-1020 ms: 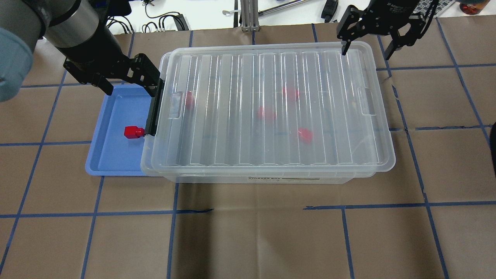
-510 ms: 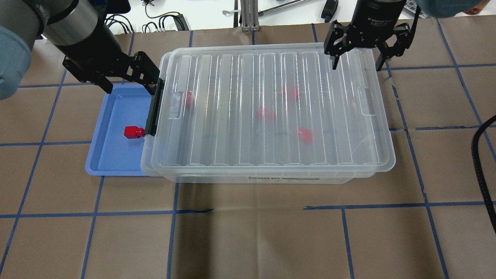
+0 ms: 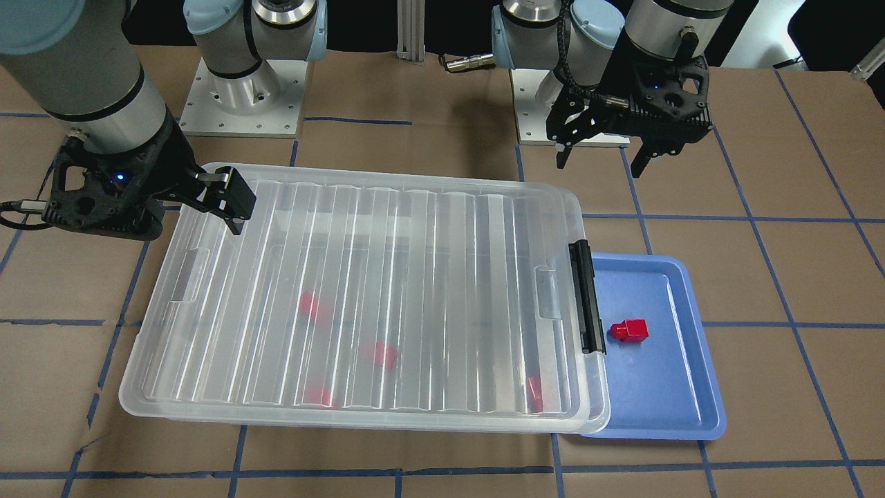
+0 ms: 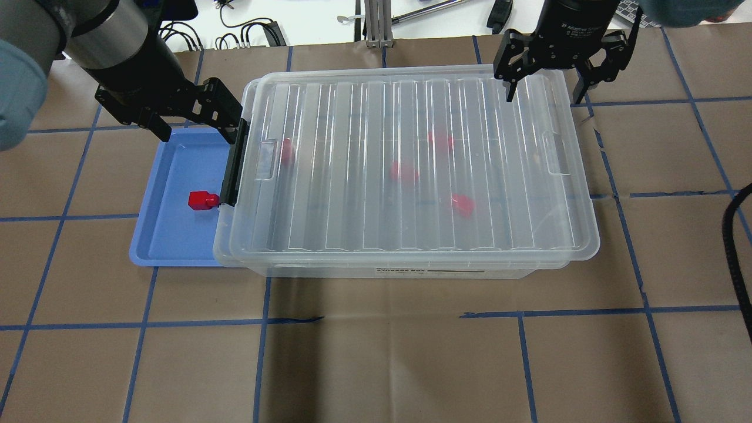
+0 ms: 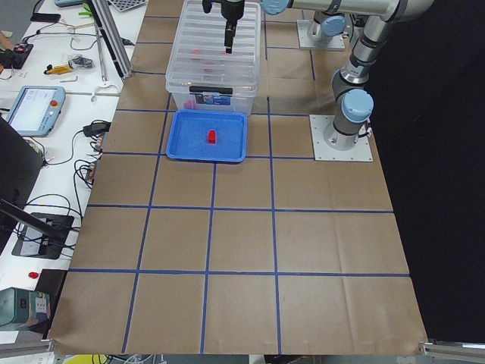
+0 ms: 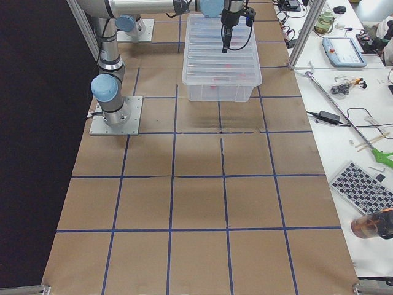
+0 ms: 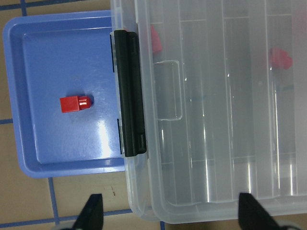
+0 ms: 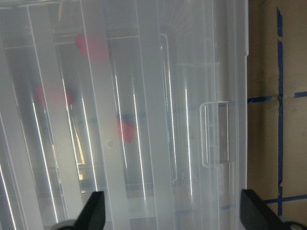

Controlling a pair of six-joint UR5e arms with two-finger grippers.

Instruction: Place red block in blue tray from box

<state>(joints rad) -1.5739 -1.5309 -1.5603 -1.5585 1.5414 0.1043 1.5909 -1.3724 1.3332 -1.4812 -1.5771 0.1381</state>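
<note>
One red block [image 4: 202, 200] lies in the blue tray [image 4: 170, 238], next to the box's black latch [image 4: 233, 170]; it also shows in the left wrist view [image 7: 74, 103]. The clear box [image 4: 405, 170] has its ribbed lid closed and overlaps the tray's right side. Several red blocks show blurred through the lid. My left gripper [image 4: 197, 126] is open and empty, raised over the tray's far end by the latch corner. My right gripper [image 4: 544, 97] is open and empty, raised over the box's far right corner.
The table is covered in brown paper with a blue tape grid [image 4: 264, 320]. Cables and metal tools [image 4: 376, 23] lie beyond its far edge. The two arm bases [image 3: 242, 90] stand on the robot's side of the box.
My right gripper has shifted slightly over the box's far right corner and is still moving. The left gripper, box, tray and block have not moved.
</note>
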